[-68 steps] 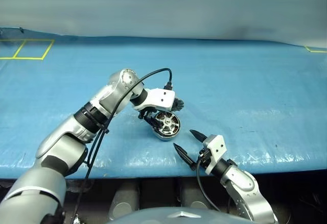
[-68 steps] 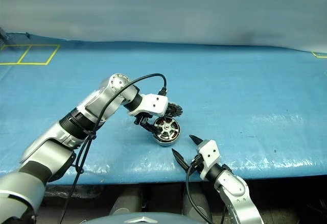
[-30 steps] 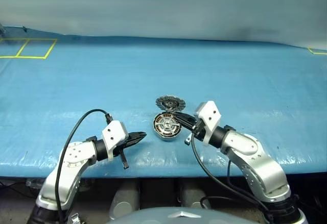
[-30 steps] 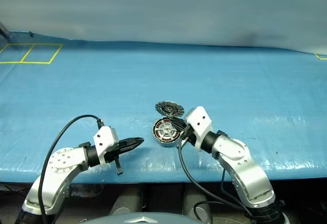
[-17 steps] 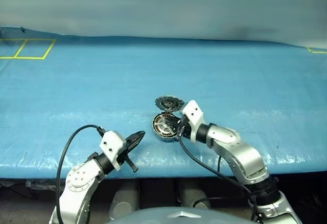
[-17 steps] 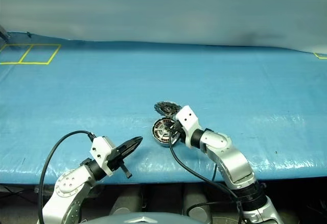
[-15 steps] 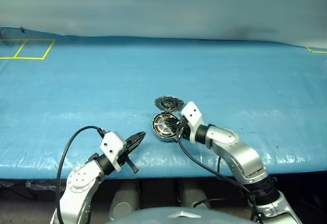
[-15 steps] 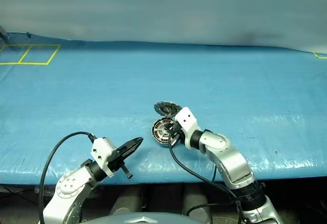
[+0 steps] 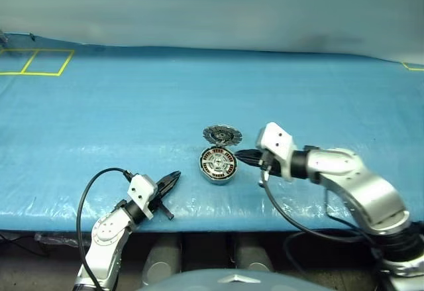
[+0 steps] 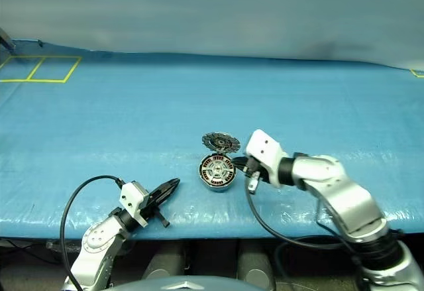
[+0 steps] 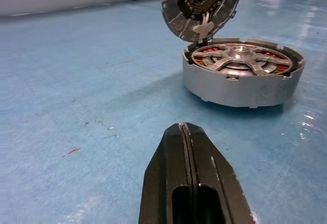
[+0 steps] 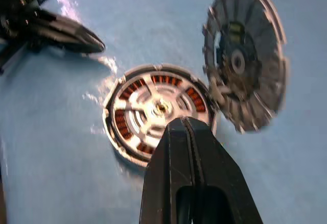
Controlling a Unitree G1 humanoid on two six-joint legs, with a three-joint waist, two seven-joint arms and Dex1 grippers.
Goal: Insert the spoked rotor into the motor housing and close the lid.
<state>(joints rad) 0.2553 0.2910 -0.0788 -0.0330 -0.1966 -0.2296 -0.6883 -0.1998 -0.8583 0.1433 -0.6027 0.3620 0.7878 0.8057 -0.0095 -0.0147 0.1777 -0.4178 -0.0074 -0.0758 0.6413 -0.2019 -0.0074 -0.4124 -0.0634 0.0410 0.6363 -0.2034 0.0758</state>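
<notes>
The motor housing sits on the blue table near its front edge. The spoked rotor lies inside it, over the copper windings. Its lid stands open, hinged at the far side, dark ribbed inner face toward me. My right gripper is shut and empty, its tip just right of the housing. My left gripper is shut and empty, low at the table's front edge, left of the housing and pointing toward it. The right wrist view shows the housing and the lid beyond the shut fingers.
The blue cover spreads wide around the motor. Yellow tape squares mark the far left corner. The table's front edge runs just below both grippers.
My right gripper has drawn back to the right, off the housing, leaving the rotor seated inside. My left gripper has sunk lower at the table's front edge.
</notes>
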